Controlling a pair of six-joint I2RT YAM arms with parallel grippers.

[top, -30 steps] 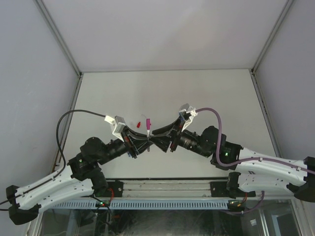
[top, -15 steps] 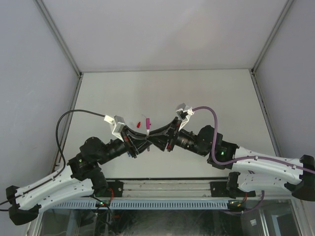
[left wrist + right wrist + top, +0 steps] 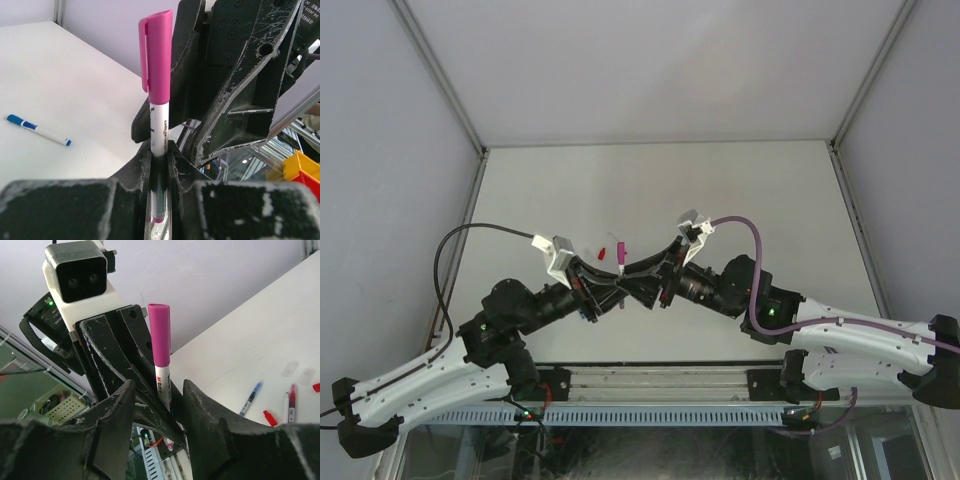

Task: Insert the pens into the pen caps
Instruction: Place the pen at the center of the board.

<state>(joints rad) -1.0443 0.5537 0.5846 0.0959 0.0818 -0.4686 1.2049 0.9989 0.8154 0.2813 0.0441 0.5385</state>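
Note:
A pen with a white barrel and a magenta pen cap seated on its top stands upright between the grippers. My left gripper is shut on the lower barrel. The right gripper is open, its jaws standing on either side of the same pen with a gap on both sides. From above, the two grippers meet nose to nose at table centre, with the pen rising between the left gripper and the right gripper.
A blue pen lies on the white table to the left. In the right wrist view a blue pen, two more pens and a red cap lie on the table. A red cap sits beside the grippers.
The right arm has shifted slightly left towards the left gripper. Its jaws stayed part open at the same width. The left gripper kept hold of the pen without moving.

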